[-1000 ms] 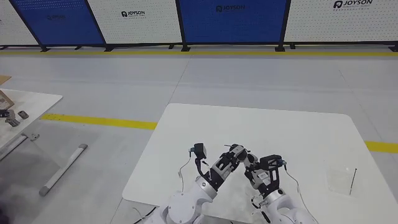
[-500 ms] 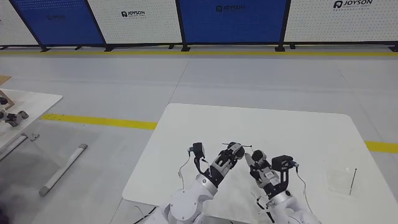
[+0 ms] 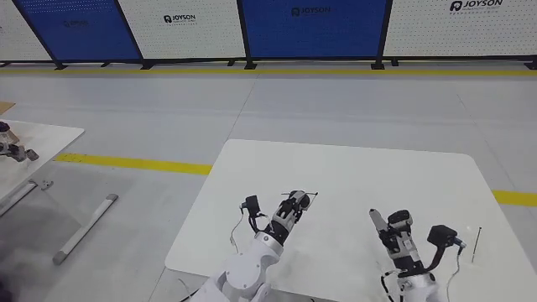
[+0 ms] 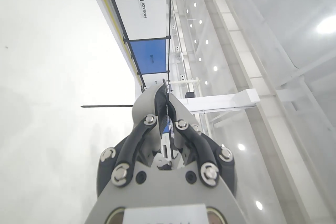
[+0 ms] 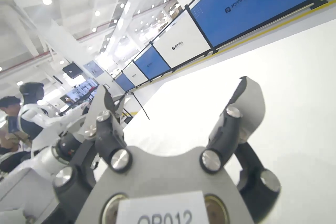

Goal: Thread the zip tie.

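There's the zip tie (image 4: 107,105), pinched between the fingertips of the left hand (image 3: 294,201). The hand is clamped tight on it, and the thin black strap pokes out sideways above the white bench (image 3: 352,168). Well apart, over on the other side, the right hand (image 3: 386,217) hovers low with its fingers spread wide, holding nothing.

Table: white table (image 3: 352,176) with rounded corners, standing mid-room.
Floor: smooth pale grey floor (image 3: 252,109) on all sides of the table.
Floor line: yellow line (image 3: 126,164) crossing the floor and passing beneath the table.
Wall: row of blue and white perforated panels (image 3: 315,13) in black frames, well beyond the table's far edge.
Side table: smaller white side table (image 3: 33,138), well to the table's left.
Light: round ceiling lamps (image 5: 47,0) among white beams, high above the table.
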`<control>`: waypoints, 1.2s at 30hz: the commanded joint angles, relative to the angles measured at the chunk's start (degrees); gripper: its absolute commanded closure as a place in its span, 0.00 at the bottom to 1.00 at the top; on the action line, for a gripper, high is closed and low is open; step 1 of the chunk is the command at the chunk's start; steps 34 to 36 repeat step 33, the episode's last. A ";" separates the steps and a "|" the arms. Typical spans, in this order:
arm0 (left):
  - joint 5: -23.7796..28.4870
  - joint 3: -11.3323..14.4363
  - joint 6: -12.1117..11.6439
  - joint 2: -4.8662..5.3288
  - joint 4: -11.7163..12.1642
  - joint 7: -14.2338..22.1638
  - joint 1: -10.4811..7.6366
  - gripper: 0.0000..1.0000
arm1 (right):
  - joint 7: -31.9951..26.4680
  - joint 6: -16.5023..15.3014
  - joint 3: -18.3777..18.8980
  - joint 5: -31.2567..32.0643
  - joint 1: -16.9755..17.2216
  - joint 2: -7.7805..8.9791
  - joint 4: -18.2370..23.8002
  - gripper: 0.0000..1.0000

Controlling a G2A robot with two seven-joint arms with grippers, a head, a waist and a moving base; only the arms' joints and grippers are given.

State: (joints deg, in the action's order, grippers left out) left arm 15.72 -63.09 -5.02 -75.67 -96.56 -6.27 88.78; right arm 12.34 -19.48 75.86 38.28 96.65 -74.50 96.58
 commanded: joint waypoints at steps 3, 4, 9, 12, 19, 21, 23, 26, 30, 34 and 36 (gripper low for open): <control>0.44 -0.81 0.19 0.02 0.65 -1.07 0.51 1.00 | 3.07 0.00 2.04 -3.74 3.30 1.41 3.28 0.00; 0.29 -1.01 0.01 0.03 0.64 -1.54 0.70 1.00 | 3.74 0.00 2.61 -4.69 4.09 1.81 3.98 0.00; 0.17 -0.99 -1.46 0.05 0.17 -0.97 1.13 1.00 | 4.01 0.00 3.08 -5.59 5.03 2.34 4.70 0.00; 0.17 -0.99 -1.46 0.05 0.17 -0.97 1.13 1.00 | 4.01 0.00 3.08 -5.59 5.03 2.34 4.70 0.00; -2.88 -1.06 -1.23 -0.11 0.64 -5.56 0.75 1.00 | -0.36 0.02 3.18 -8.38 4.30 2.51 5.02 0.00; -3.21 0.01 -0.92 -0.44 0.66 -7.81 0.55 1.00 | -0.56 0.00 3.78 -11.18 4.35 2.47 5.15 0.00; -4.24 0.14 -0.85 -0.64 1.05 -10.41 0.40 1.00 | -0.76 0.53 5.78 -16.16 4.48 2.49 5.34 0.00; -3.82 -0.15 -0.28 -0.88 1.80 -12.78 0.21 1.00 | -0.71 3.25 8.72 -23.18 4.77 2.41 5.69 0.00; -3.03 -0.88 -0.24 -1.13 2.66 -14.90 -0.15 1.00 | -0.56 6.61 12.00 -29.52 5.12 2.32 5.96 0.00; -2.86 -1.04 -0.02 -1.22 2.94 -15.60 -0.29 1.00 | 0.14 10.46 13.20 -32.50 5.00 2.14 6.36 0.00; -2.86 -1.04 -0.02 -1.22 2.94 -15.60 -0.29 1.00 | 0.14 10.46 13.20 -32.50 5.00 2.14 6.36 0.00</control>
